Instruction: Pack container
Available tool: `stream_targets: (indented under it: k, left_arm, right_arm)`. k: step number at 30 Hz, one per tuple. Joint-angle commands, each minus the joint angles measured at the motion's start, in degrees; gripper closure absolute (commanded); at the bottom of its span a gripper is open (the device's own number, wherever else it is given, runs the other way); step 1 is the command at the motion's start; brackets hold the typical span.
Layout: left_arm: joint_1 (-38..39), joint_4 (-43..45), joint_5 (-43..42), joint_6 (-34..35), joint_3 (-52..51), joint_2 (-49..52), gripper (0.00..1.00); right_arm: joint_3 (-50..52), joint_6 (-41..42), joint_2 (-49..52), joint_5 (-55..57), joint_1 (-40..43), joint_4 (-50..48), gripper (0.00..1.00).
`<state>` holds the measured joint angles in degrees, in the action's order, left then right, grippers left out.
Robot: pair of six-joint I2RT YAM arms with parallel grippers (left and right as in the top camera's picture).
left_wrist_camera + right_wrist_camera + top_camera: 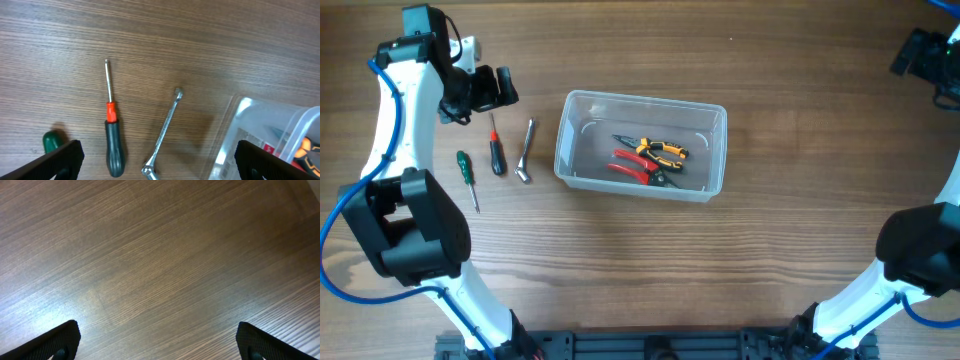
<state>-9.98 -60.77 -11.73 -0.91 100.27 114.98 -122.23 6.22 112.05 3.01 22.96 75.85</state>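
The left arm (396, 118) and right arm (868, 290) share white links (472, 292), bulky black joints (405, 225) and thin blue cables (377, 68); the jaws are matte black with angled tips.

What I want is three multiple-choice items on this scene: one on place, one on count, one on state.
1. The wrench lies: A on the table beside the container; B inside it; C in a claw.
2. Tools outside the container: A one; B three; C five.
3. The left claw is: A shut on a tool; B open, empty; C out of sight.

A: it lies on wood left of the container.
B: green screwdriver, red-black screwdriver, wrench.
B: its fingers stand apart, nothing between.
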Motion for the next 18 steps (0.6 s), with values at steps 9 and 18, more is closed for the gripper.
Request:
stream_targets:
  k: [9, 18]
  left_arm:
    - [3.50, -4.57, -8.76, -17.11, 0.76, 0.11, 0.14]
    - [11.34, -0.94, 3.54, -20.98, -4.48, 2.32, 0.35]
  right_arm:
    - [-0.28, 0.17, -0.39, -0.52, -0.22, -0.07, 0.00]
    - [-0.28, 0.17, -0.39, -0.52, -0.22, -0.13, 0.00]
